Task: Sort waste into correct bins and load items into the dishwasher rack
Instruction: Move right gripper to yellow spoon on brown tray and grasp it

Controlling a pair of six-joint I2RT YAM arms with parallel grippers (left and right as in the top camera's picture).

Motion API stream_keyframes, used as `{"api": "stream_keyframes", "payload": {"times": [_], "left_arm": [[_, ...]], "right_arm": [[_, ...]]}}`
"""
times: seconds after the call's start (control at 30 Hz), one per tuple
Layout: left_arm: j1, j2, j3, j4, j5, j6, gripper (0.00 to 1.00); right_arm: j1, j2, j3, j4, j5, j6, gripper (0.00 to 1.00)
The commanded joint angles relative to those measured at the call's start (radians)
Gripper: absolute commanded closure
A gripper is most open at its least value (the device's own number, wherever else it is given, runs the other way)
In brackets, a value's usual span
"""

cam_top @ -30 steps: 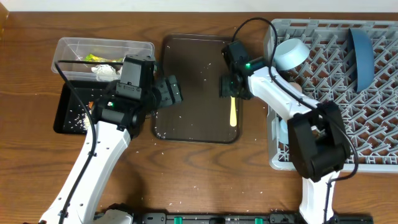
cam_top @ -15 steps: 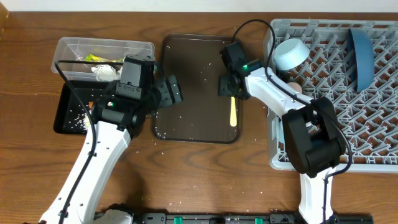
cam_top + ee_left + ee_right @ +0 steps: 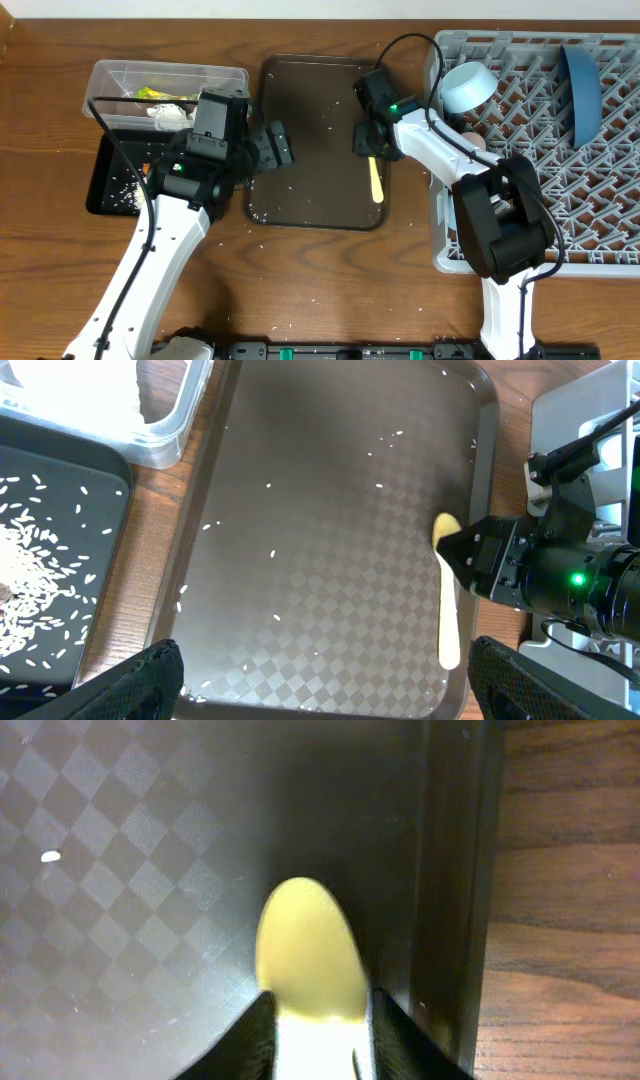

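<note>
The yellow spoon lies on the dark brown serving tray near its right edge. It also shows in the left wrist view and the right wrist view. My right gripper is down at the spoon's bowl end, and its two fingers are closing on the spoon's neck from both sides. My left gripper is open and empty above the tray's left half. The grey rack holds a pale blue bowl and a dark blue plate.
The clear tub at the back left holds a white napkin and a yellow-green wrapper. The black tray in front of it holds rice. Loose rice grains dot the brown tray and the table.
My right gripper has settled slightly over the spoon's bowl end, and the spoon has shifted a little. The left arm has not moved.
</note>
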Motion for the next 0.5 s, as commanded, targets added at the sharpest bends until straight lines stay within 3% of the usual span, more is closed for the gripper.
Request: {"api": "stream_keyframes", "payload": {"times": [0.0, 0.37, 0.47], "left_arm": [[-0.002, -0.001, 0.021, -0.001, -0.001, 0.007, 0.07], [-0.002, -0.001, 0.021, -0.001, -0.001, 0.007, 0.07], [-0.002, -0.001, 0.021, -0.001, -0.001, 0.007, 0.07]], "right_arm": [[0.000, 0.041, 0.001, -0.004, 0.013, 0.005, 0.78], [0.003, 0.053, 0.001, 0.000, -0.010, -0.003, 0.93], [0.003, 0.053, 0.001, -0.001, -0.020, -0.008, 0.93]]}}
